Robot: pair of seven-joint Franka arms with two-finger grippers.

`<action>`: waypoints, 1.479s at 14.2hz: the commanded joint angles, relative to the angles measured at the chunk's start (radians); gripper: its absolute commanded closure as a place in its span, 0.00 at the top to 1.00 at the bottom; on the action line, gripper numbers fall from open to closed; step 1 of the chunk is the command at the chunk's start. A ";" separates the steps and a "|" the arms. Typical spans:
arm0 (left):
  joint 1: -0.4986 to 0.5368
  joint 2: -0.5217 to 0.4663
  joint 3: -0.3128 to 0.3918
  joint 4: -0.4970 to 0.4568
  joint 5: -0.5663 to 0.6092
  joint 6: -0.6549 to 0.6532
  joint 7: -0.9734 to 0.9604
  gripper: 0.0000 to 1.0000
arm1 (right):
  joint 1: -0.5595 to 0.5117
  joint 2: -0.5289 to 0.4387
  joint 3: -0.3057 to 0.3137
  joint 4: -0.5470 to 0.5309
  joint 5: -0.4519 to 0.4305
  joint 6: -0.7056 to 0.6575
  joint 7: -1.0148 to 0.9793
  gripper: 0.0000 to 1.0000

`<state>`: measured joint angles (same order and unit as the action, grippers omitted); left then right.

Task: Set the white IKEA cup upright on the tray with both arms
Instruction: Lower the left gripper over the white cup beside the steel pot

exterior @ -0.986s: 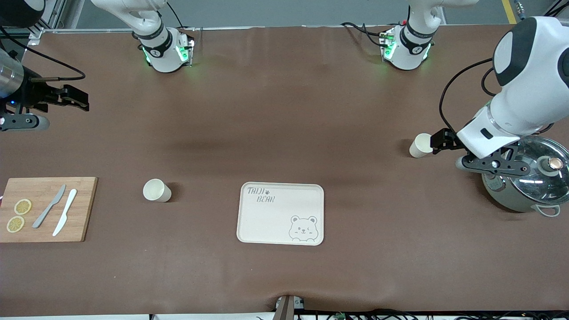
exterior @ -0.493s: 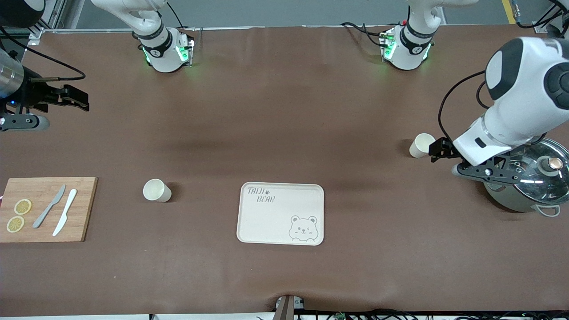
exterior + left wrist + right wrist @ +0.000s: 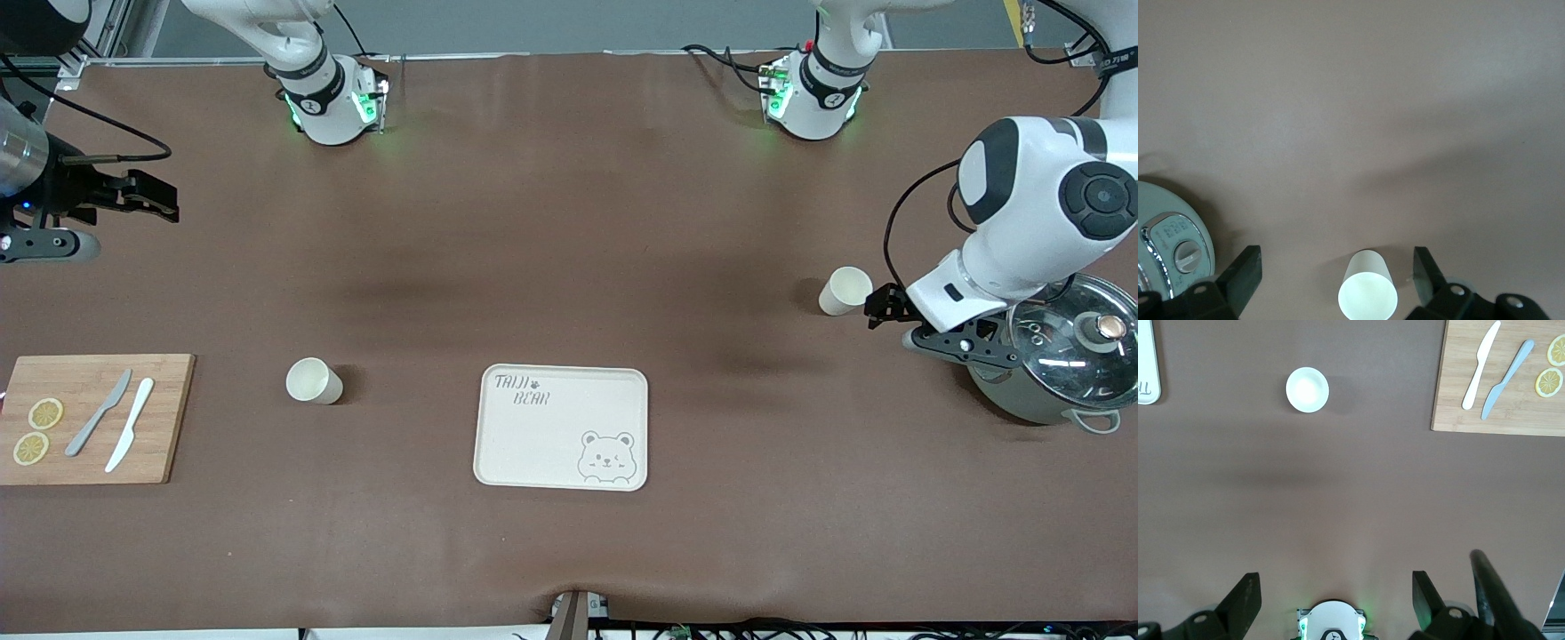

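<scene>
Brown desk (image 3: 569,267): we see left claw (image 3: 876,304), now lower, open and empty still well above white cup (image 3: 843,290); cream bear tray (image 3: 562,427) mid-desk awaits. Right claw (image 3: 147,196) waits open, empty.

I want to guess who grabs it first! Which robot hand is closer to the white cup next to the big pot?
Left. The left gripper is open still well above that white cup; the right gripper waits at the table's right-arm end.
</scene>
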<state>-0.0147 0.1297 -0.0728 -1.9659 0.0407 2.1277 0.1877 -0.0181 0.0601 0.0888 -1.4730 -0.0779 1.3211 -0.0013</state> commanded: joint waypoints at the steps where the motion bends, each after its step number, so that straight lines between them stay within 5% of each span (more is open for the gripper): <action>1: 0.018 -0.059 -0.007 -0.128 0.001 0.101 0.016 1.00 | 0.003 0.003 -0.004 0.010 0.015 -0.011 -0.011 1.00; 8: 0.076 -0.074 -0.009 -0.257 0.001 0.152 0.071 1.00 | 0.001 0.003 -0.003 0.010 0.015 -0.013 -0.011 1.00; 14: 0.090 -0.085 -0.009 -0.428 0.001 0.363 0.078 1.00 | 0.003 0.003 -0.003 0.008 0.015 -0.011 -0.011 1.00; 21: 0.091 -0.079 -0.007 -0.513 0.001 0.463 0.082 1.00 | 0.003 0.003 -0.003 0.008 0.015 -0.013 -0.011 1.00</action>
<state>0.0640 0.0825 -0.0728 -2.4368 0.0407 2.5603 0.2519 -0.0177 0.0605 0.0888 -1.4737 -0.0779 1.3196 -0.0037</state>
